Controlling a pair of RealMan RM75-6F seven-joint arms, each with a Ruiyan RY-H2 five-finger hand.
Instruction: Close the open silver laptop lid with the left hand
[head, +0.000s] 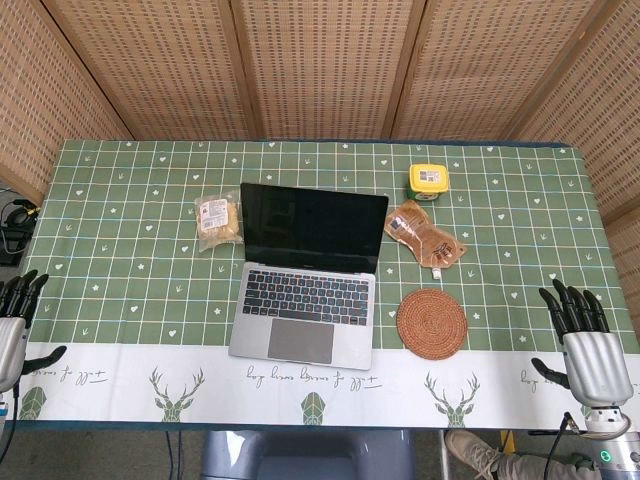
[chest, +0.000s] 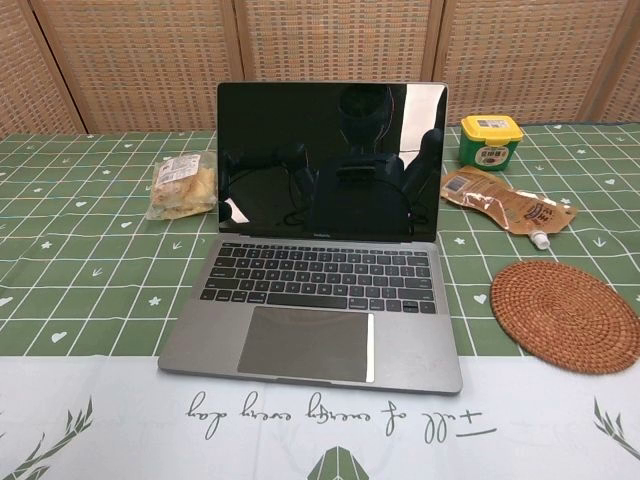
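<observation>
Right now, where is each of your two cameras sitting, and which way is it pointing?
Head view: high up, looking steeply down on the laptop and table; left hand and right hand show at the edges.
Chest view: low at the table's near edge, facing the screen; no hands show.
Shared: laptop, coaster, yellow tub, both food packets.

Both views are evenly and brightly lit by soft, diffuse light, with no harsh shadows. In the head view the laptop (head: 308, 275) casts only a faint shadow along its lower edge, and the coaster (head: 431, 322) has a thin dark rim beneath it. In the chest view the dark screen (chest: 330, 160) acts as a mirror, showing dim reflections and small bright glints at its lower left. The pouch (chest: 505, 207) shows slight sheen. Focus is sharp across both frames; the head view's table (head: 120, 200) edges bow slightly at the corners.
</observation>
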